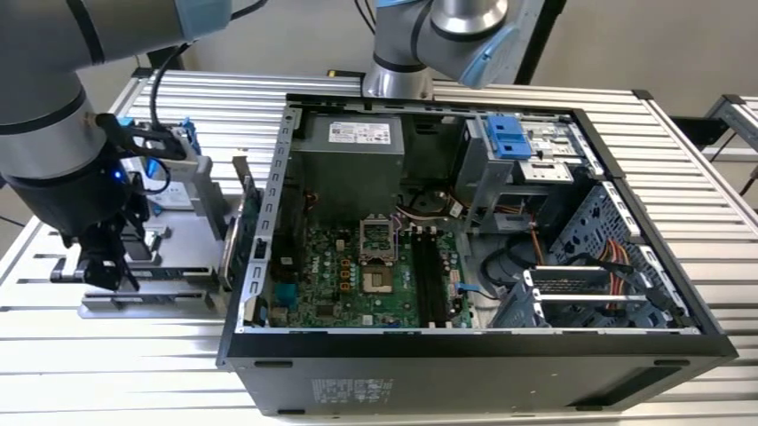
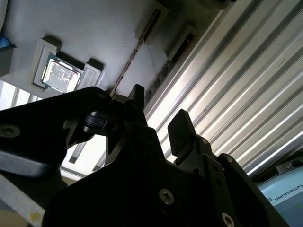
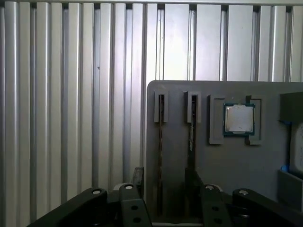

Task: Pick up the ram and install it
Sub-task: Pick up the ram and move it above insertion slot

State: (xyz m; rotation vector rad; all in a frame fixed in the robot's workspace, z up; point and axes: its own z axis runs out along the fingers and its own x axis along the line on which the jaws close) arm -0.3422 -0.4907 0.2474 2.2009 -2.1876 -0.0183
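Hovering wide open and empty, the end effector [image 3: 164,174] straddles the ram [image 3: 161,142] in its tray [image 3: 232,175]; slight misalignment could drive one finger [image 3: 193,182] into the neighbouring stick [image 3: 191,127].

A counter [image 1: 698,186] of ribbed, silvery aluminium spreads across the scene. In both wrist views its slats [image 3: 71,94] run in long parallel lines, and in the second wrist view they catch bright glare. Behind the counter stands a plain, pale grey wall [image 1: 663,40]. At the exterior view's right edge, a second slatted surface [image 1: 739,114] stands apart across a gap.
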